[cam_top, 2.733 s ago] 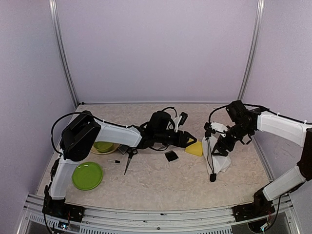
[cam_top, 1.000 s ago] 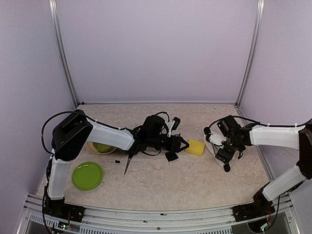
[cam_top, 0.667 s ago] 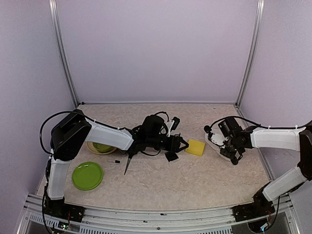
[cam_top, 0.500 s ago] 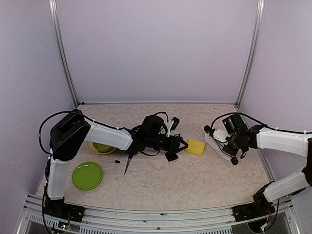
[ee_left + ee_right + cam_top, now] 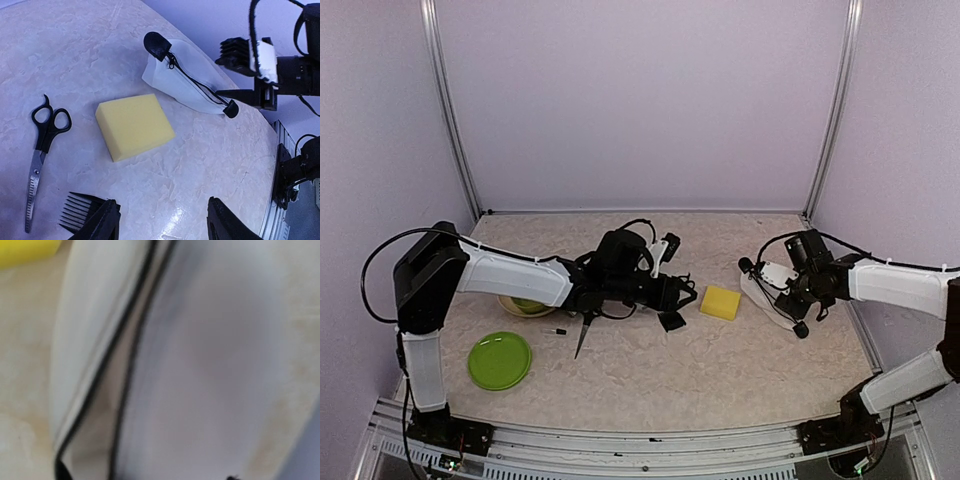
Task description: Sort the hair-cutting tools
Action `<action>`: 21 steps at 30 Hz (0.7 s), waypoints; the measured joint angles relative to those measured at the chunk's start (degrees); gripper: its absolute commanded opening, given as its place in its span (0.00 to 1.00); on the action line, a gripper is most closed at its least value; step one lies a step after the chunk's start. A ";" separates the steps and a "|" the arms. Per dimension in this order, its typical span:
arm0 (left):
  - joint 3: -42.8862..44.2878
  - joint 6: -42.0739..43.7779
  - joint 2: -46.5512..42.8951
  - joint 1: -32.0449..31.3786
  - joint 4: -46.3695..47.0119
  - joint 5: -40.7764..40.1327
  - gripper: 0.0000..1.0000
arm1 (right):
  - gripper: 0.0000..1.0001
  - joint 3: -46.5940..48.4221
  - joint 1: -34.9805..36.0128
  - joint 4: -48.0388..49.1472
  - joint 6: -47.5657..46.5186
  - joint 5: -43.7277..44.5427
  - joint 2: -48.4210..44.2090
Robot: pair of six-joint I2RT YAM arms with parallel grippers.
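Currently left claw (image 5: 160,220) and right claw (image 5: 220,70) are hanging spread; one pair of scissors (image 5: 42,145) (image 5: 583,337), one comb guard (image 5: 80,212) lying on tabletop (image 5: 210,160).

Sponge (image 5: 720,302) between comb guard (image 5: 671,321) and pouch (image 5: 761,291); scissors (image 5: 585,331) farther left.

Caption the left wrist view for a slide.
Open left fingers beside comb guard; scissors, yellow sponge, white zip pouch beyond.

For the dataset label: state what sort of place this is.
Probably a robotics lab test cell: two robot arms mounted at a table, plain lilac walls in aluminium framing, and staged props like scissors, a yellow sponge and a green plate.
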 measured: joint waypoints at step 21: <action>-4.24 2.91 -6.62 -3.21 -9.18 -11.98 0.61 | 0.00 -0.02 -1.90 3.87 0.50 -0.85 5.31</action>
